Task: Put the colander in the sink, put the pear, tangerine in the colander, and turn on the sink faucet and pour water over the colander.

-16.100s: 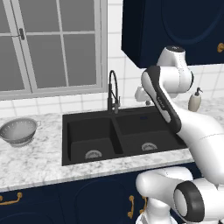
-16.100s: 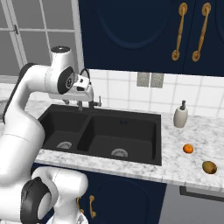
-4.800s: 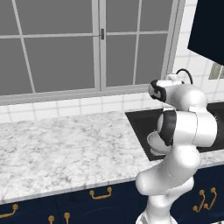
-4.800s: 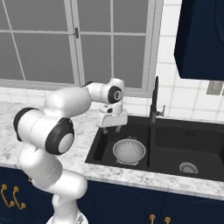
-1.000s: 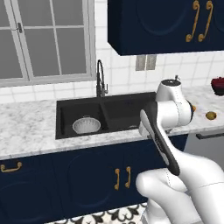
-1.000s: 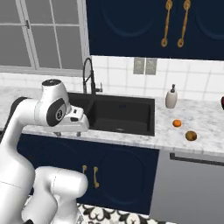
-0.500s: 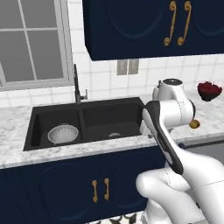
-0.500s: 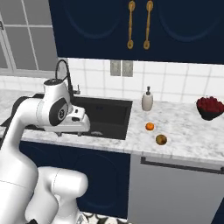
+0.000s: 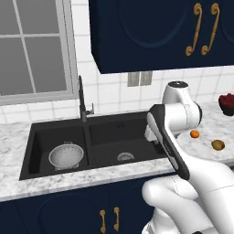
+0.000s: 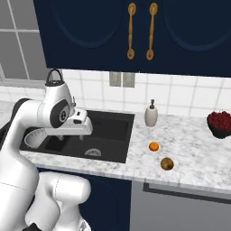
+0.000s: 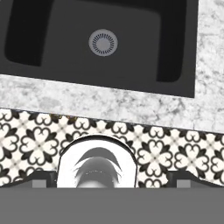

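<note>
The silvery colander point(image 9: 66, 156) sits in the left basin of the black sink point(image 9: 137, 132); in the right base view the colander point(image 10: 32, 138) peeks out from behind my arm. The black faucet point(image 9: 82, 98) rises behind the divider. On the marble counter right of the sink lie the orange tangerine point(image 9: 195, 134) point(image 10: 154, 146) and the brownish pear point(image 9: 218, 145) point(image 10: 167, 164). My gripper point(image 10: 84, 128) point(image 9: 150, 135) hangs over the right basin's front edge, open and holding nothing. In the hand view its dark fingertips point(image 11: 43, 177) stand far apart below the sink point(image 11: 170, 52) and its drain.
A soap dispenser point(image 10: 151, 115) stands against the tiled wall right of the sink. A dark bowl of red fruit point(image 10: 220, 122) point(image 9: 227, 103) sits at the counter's far right. Navy cabinets hang overhead. Patterned floor tiles point(image 11: 175, 153) show below the counter edge.
The base has driven right, so the whole scene slid left in both base views and the fruits came closer. The arm keeps its pose and the gripper stays open.
</note>
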